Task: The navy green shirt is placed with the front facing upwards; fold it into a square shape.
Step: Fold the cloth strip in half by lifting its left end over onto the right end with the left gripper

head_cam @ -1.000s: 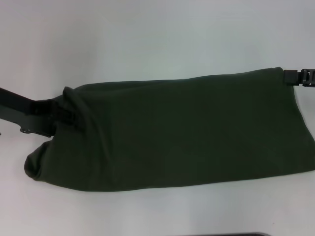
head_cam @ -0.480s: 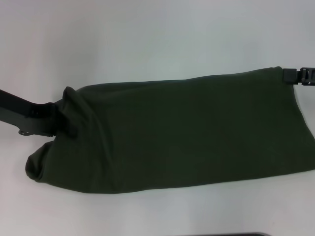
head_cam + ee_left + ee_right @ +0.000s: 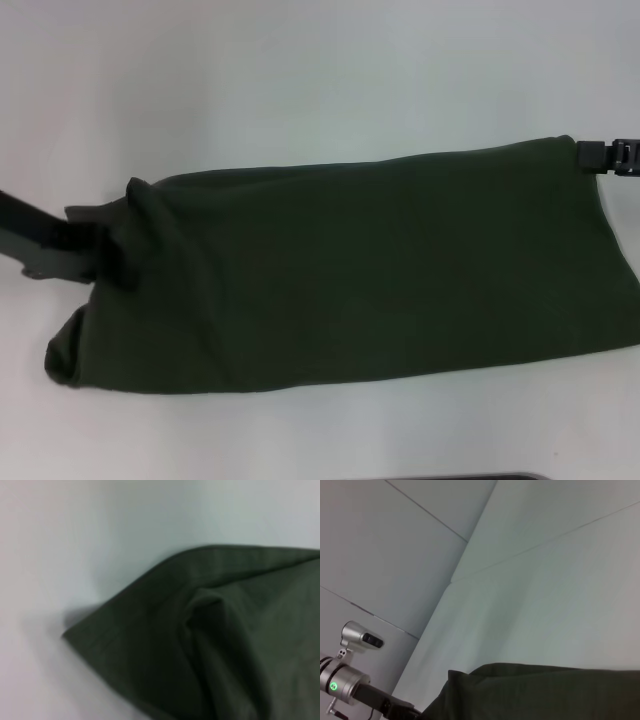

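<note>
a plain white table (image 3: 300, 80) carries the navy green shirt (image 3: 360, 270), folded into a long dark band with no lettering showing. the left gripper (image 3: 100, 250) pinches its bunched left end; the right gripper (image 3: 600, 157) is at its far right corner, grip state unclear.

My head view was bright and evenly lit, the white table (image 3: 300, 80) washed out almost to glare while the shirt (image 3: 380, 270) read so dark its folds barely showed. The left wrist view was soft and out of focus, with a faint shadow beside the cloth's corner.
</note>
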You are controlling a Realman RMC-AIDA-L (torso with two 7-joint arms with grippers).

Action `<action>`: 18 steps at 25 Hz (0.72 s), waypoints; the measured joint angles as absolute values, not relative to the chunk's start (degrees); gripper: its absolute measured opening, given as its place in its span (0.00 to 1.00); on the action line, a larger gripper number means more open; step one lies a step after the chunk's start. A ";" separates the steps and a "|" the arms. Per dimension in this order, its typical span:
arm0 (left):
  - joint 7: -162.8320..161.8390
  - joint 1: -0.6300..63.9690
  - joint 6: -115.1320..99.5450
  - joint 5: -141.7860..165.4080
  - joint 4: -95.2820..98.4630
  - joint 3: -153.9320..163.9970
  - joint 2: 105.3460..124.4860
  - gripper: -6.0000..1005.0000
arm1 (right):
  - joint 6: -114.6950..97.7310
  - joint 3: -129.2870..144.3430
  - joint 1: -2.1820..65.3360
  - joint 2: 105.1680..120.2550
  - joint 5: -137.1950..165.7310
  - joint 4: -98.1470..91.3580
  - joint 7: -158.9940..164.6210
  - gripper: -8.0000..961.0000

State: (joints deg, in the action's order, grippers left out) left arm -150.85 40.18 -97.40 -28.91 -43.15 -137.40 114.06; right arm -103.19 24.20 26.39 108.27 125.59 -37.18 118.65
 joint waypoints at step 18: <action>-152.92 35.77 -101.03 -27.72 -49.38 -143.43 108.69 0.07 | -103.14 24.24 27.15 108.15 125.59 -37.18 119.36 0.70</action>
State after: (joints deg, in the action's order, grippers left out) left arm -152.92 35.77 -101.03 -27.72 -49.38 -143.43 108.69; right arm -103.14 24.24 27.15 108.15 125.59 -37.18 119.36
